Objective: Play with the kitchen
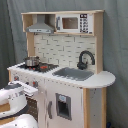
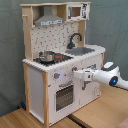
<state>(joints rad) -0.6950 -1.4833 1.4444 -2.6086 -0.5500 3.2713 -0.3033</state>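
A grey-green curtain hangs in soft folds across the whole backdrop in both exterior views, while a light wooden tabletop with visible seams shows in the second exterior view.
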